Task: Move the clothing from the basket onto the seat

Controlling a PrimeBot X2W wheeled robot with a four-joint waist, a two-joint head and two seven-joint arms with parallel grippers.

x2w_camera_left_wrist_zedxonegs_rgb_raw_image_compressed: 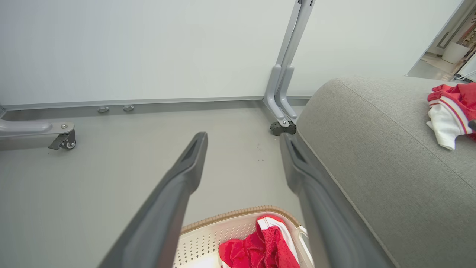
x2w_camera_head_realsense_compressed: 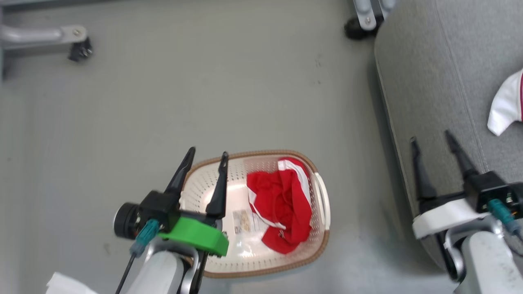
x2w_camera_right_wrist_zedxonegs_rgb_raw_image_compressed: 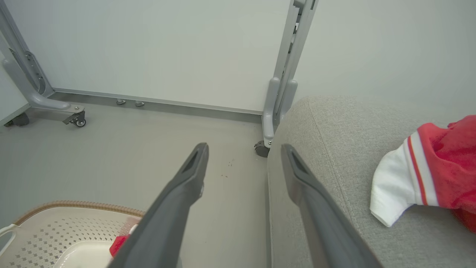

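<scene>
- Dark, long fingers of the left gripper (x2w_camera_head_realsense_compressed: 208, 152) stand spread apart with nothing between them. They hang above the left part of the basket (x2w_camera_head_realsense_compressed: 261, 153), which sits on the grey floor (x2w_camera_head_realsense_compressed: 204, 81).
- The clothing (x2w_camera_head_realsense_compressed: 282, 204) in the basket is one crumpled heap against the right wall, the side toward the seat (x2w_camera_head_realsense_compressed: 433, 81). It lies just to the right of the left gripper's fingertips. Its long axis runs near to far, roughly in line with those fingers.
- It looks soft and bunched: red cloth with a white stripe along its far right edge. Beside it the basket's smooth bottom and a barcode sticker (x2w_camera_head_realsense_compressed: 245, 220) lie bare.
- The left arm is plainly the nearer one, so the pick likely calls for a short shift right and a dip.
- The right gripper (x2w_camera_head_realsense_compressed: 431, 137), equally wide open and empty, hovers over the seat's near edge, well apart from the basket.
- Farther along the seat rests a second garment (x2w_camera_head_realsense_compressed: 506, 106), its white part showing.
</scene>
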